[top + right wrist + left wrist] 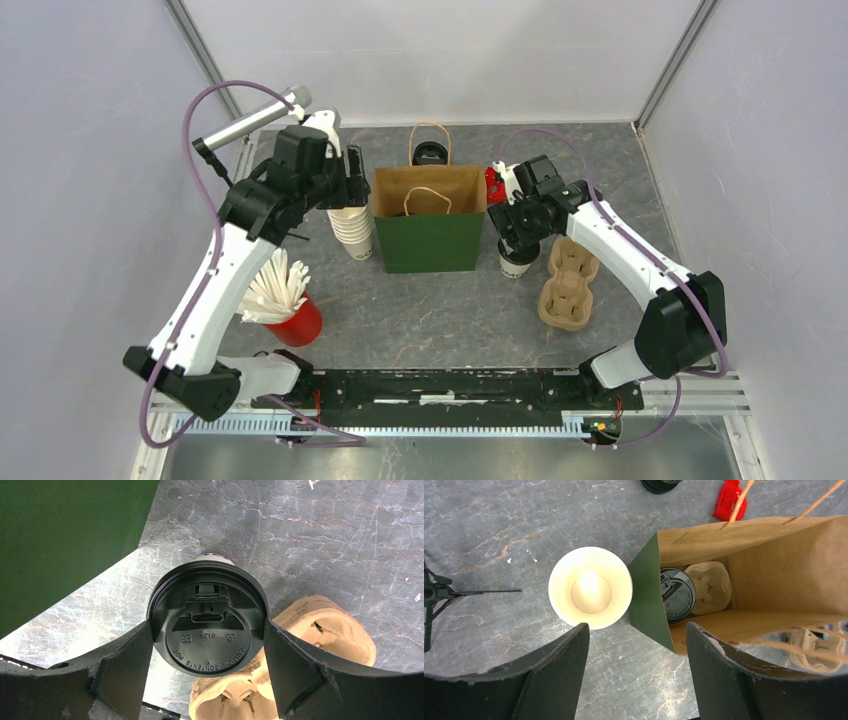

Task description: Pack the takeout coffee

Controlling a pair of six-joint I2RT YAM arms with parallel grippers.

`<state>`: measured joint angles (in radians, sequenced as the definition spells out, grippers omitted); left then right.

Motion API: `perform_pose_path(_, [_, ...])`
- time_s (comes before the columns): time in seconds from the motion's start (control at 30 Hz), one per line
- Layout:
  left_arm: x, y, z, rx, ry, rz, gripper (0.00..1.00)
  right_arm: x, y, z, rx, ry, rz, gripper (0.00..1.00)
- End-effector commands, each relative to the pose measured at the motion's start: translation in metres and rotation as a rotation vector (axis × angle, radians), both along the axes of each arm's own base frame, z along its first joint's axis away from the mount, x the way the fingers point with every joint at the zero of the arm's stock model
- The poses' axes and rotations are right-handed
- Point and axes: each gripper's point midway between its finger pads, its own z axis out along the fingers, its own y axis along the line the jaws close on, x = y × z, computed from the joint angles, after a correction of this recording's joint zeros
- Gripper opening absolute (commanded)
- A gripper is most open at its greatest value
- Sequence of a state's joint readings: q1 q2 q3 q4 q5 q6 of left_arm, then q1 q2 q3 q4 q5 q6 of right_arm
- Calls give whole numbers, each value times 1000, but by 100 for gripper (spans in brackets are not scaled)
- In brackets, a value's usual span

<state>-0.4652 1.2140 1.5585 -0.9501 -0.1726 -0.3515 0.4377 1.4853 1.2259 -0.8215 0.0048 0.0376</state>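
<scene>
Takeout coffee cup [516,266] stood just right of the green bag [430,245] in the overhead view, beneath the right gripper [519,243]. From the left wrist, a second lidded cup [677,595] sat inside the bag; the left gripper [636,630] hung wide and empty left of it. From the right wrist, fingers [125,665] flanked the lid [207,625]; whether they gripped was unclear. Pinching the lid could pop it off.
</scene>
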Motion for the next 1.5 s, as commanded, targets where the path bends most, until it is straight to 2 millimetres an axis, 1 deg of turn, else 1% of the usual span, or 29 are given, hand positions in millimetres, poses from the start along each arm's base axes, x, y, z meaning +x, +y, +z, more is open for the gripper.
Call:
perform_pose_path(0.0, [20, -12, -3, -50, 23, 18, 75, 0, -4, 21, 8, -61, -19, 71])
perform_pose_path(0.1, [29, -17, -9, -40, 43, 12, 72, -3, -6, 21, 6, -48, -26, 70])
perform_pose_path(0.2, [36, -21, -11, -28, 53, -3, 71, -3, -7, 27, 3, -59, -32, 69])
perform_pose_path(0.37, [38, -23, -18, -9, 65, -24, 70, 2, -7, 44, 8, -91, -41, 68])
perform_pose_path(0.53, [40, -23, -22, 2, 75, -24, 70, 2, -8, 57, 27, -123, -57, 68])
perform_pose_path(0.6, [42, -29, -23, -10, 84, -43, 67, 0, -8, 62, 37, -132, -64, 68])
perform_pose_path(0.63, [42, -32, -23, -16, 90, -58, 64, -1, -9, 66, 40, -139, -67, 68])
perform_pose_path(0.7, [42, -36, -26, -22, 101, -74, 61, -1, -10, 75, 44, -158, -70, 68])
perform_pose_path(0.77, [42, -37, -28, -19, 106, -82, 59, -1, -12, 88, 46, -182, -71, 68])
perform_pose_path(0.9, [45, -38, -39, 7, 116, -105, 58, -1, -11, 112, 59, -214, -52, 68])
perform_pose_path(1.0, [45, -38, -41, 27, 119, -126, 54, 0, -13, 135, 62, -251, -58, 68])
perform_pose_path(1.13, [45, -40, -38, 35, 109, -152, 45, 3, -17, 177, 86, -351, -70, 67])
perform_pose_path(1.2, [44, -40, -42, 40, 117, -155, 42, 4, -17, 200, 107, -404, -69, 66])
perform_pose_path(1.33, [43, -40, -48, 40, 132, -161, 39, 6, -16, 241, 154, -507, -65, 65])
perform_pose_path(1.47, [48, -41, -49, 59, 131, -174, 38, 8, -9, 271, 213, -597, -26, 63])
